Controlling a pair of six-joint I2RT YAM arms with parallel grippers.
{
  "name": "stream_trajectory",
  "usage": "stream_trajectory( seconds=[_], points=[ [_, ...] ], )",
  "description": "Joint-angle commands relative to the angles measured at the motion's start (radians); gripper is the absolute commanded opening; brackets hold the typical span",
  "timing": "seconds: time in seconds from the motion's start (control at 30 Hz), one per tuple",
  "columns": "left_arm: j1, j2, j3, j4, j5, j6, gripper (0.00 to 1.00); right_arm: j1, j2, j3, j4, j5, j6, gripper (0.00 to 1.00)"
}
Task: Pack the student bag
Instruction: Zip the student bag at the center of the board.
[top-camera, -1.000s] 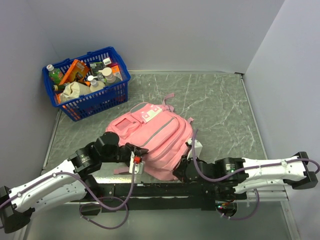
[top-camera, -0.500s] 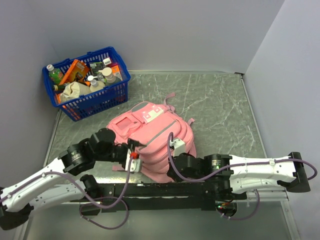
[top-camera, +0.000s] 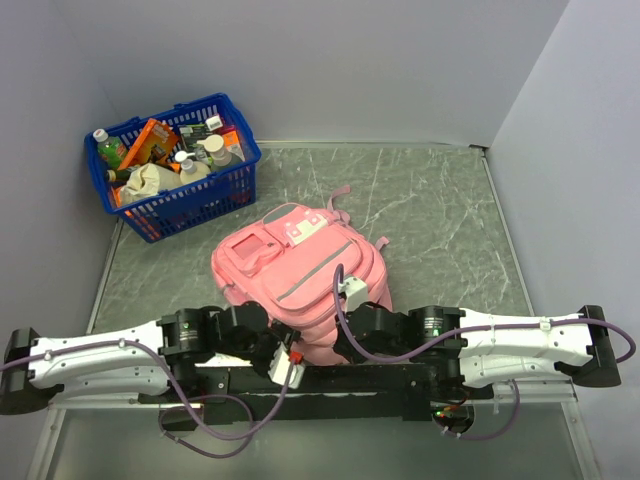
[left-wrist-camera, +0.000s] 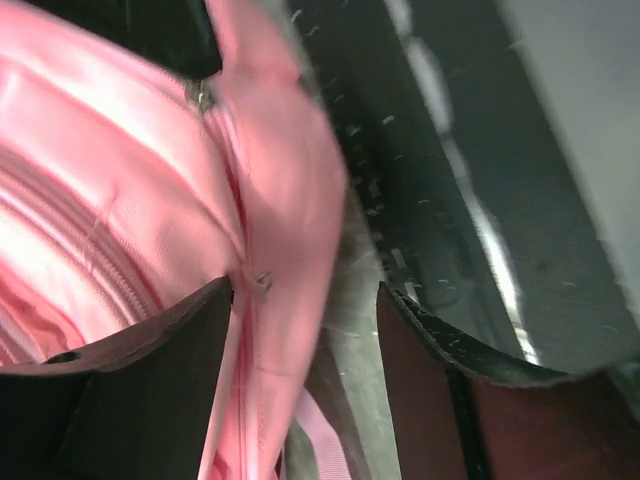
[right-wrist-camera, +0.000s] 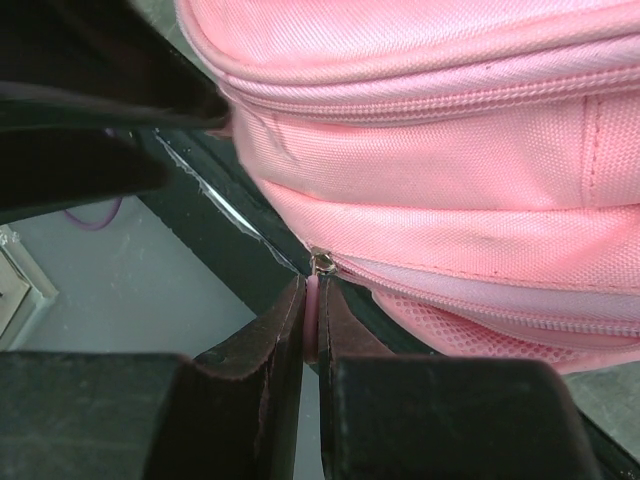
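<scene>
Left gripper (left-wrist-camera: 305, 292) dropped back, jaws apart and empty, bag (top-camera: 300, 270) just ahead — right gripper (right-wrist-camera: 312, 300) pinches zip pull (right-wrist-camera: 312, 315); unzipping in hand, next wants a steady drag along the track.

Top camera is looking down from 6 o'clock; both wrist cameras are crowding the student bag (top-camera: 300, 268) at its 6 o'clock edge, sharing it.

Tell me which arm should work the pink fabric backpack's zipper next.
Right, probably. The right gripper is shut on the pink fabric backpack's zipper tab; the left gripper stands open, gripping nothing.
</scene>
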Motion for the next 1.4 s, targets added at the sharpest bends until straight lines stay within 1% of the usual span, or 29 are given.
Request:
stream_trajectory(
  seconds=[0.0,0.07,0.1,0.17,0.3,0.4,0.53,0.7,0.8,0.83,0.9,0.93,1.0,1.03,1.1,1.2,1.27,1.3,1.37],
  points=[
    [-0.027,0.008,-0.067,0.217,-0.213,-0.039,0.64,-0.004,-0.037,0.068,0.130,0.002,0.000,0.00],
    [-0.031,-0.006,-0.089,0.301,-0.297,-0.036,0.63,-0.003,-0.029,0.074,0.130,-0.003,0.001,0.00],
    [-0.032,-0.016,-0.107,0.373,-0.355,-0.028,0.62,-0.003,-0.026,0.074,0.133,-0.013,0.000,0.00],
    [-0.043,-0.055,-0.121,0.424,-0.386,-0.005,0.61,-0.003,-0.023,0.075,0.138,-0.021,0.000,0.00],
    [-0.084,-0.111,-0.159,0.464,-0.414,0.024,0.61,-0.003,-0.028,0.077,0.147,-0.032,-0.006,0.00],
    [-0.116,-0.098,-0.190,0.529,-0.449,0.050,0.61,-0.001,-0.026,0.086,0.153,-0.041,-0.011,0.00],
    [-0.118,-0.061,-0.213,0.595,-0.459,0.062,0.59,-0.003,-0.031,0.085,0.164,-0.050,-0.006,0.00],
    [-0.116,-0.041,-0.245,0.630,-0.492,0.085,0.59,-0.003,-0.031,0.091,0.170,-0.069,-0.009,0.00],
    [-0.118,-0.038,-0.253,0.668,-0.499,0.104,0.57,-0.003,-0.019,0.098,0.176,-0.096,-0.017,0.00],
    [-0.118,-0.032,-0.255,0.679,-0.502,0.105,0.52,-0.001,-0.015,0.101,0.181,-0.101,-0.018,0.00],
    [-0.116,-0.024,-0.255,0.699,-0.492,0.114,0.45,-0.001,-0.011,0.103,0.187,-0.107,-0.023,0.00],
    [-0.116,-0.016,-0.255,0.707,-0.492,0.119,0.32,-0.001,-0.011,0.103,0.189,-0.110,-0.025,0.00],
    [-0.116,-0.013,-0.255,0.720,-0.499,0.131,0.19,-0.001,-0.008,0.106,0.189,-0.112,-0.028,0.00],
    [-0.116,-0.009,-0.255,0.722,-0.500,0.133,0.09,-0.001,-0.006,0.108,0.186,-0.116,-0.028,0.00],
    [-0.115,-0.001,-0.246,0.711,-0.499,0.136,0.01,-0.001,-0.005,0.105,0.195,-0.121,-0.028,0.00],
    [-0.112,-0.002,-0.224,0.685,-0.509,0.140,0.01,-0.001,-0.002,0.101,0.181,-0.112,-0.023,0.00],
    [-0.103,-0.007,-0.196,0.626,-0.518,0.141,0.01,0.000,-0.003,0.088,0.167,-0.098,-0.005,0.00],
    [-0.081,-0.016,-0.186,0.601,-0.515,0.140,0.01,-0.004,-0.012,0.080,0.143,-0.089,0.003,0.00],
    [-0.060,-0.029,-0.147,0.491,-0.474,0.133,0.01,-0.006,-0.026,0.062,0.106,-0.052,0.032,0.00]
  ],
)
